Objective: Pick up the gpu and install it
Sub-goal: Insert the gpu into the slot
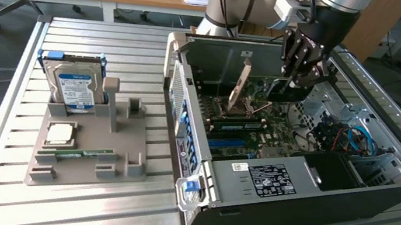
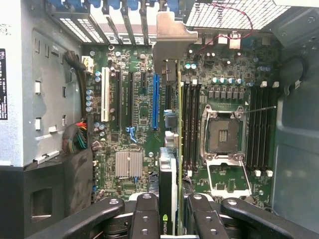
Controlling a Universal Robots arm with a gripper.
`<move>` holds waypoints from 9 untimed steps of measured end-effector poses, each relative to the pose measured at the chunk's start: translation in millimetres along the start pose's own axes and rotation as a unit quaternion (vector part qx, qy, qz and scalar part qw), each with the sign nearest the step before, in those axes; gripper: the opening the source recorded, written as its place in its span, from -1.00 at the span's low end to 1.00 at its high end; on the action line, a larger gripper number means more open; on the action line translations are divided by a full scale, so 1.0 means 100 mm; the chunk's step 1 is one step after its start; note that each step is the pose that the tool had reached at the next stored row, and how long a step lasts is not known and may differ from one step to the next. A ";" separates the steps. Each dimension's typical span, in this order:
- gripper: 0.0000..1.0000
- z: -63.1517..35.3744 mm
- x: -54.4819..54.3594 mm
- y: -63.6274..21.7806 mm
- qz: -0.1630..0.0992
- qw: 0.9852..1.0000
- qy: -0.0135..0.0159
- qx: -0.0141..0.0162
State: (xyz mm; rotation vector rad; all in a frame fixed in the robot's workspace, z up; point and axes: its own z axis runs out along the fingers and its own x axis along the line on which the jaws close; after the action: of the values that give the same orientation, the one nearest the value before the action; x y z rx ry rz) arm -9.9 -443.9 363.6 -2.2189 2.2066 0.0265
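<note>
Exterior view: slatted metal table carries an open PC case on the exterior view's right and a gray fixture tray on its left. The arm reaches down into the case from the far side. Motherboard lies flat on the case floor, and the power supply sits at the case's near end.

The tray holds a hard drive standing upright, a square CPU chip lying flat, and a narrow memory stick near its front edge.

The gripper is inside the case over the board, its fingers clamped on the gpu.

Wrist view: the gripper shows the fingers pressed against both faces of the gpu, which is seen edge-on. The card stands upright over the motherboard. Its pale bracket end points toward the rear slot openings. It lines up between the blue slot and the memory slots beside the CPU socket. Cannot tell whether its edge is touching a slot or is above the board.
</note>
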 end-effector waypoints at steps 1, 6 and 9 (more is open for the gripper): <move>-0.47 0.004 0.00 0.000 0.000 1.000 0.000 0.000; -0.47 0.027 0.00 0.000 0.000 1.000 0.000 0.000; -0.47 0.042 0.00 0.000 0.000 1.000 0.000 0.000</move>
State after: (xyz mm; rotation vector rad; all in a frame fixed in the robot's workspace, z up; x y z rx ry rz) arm -9.9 -443.9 359.4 -2.2189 2.2066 0.0265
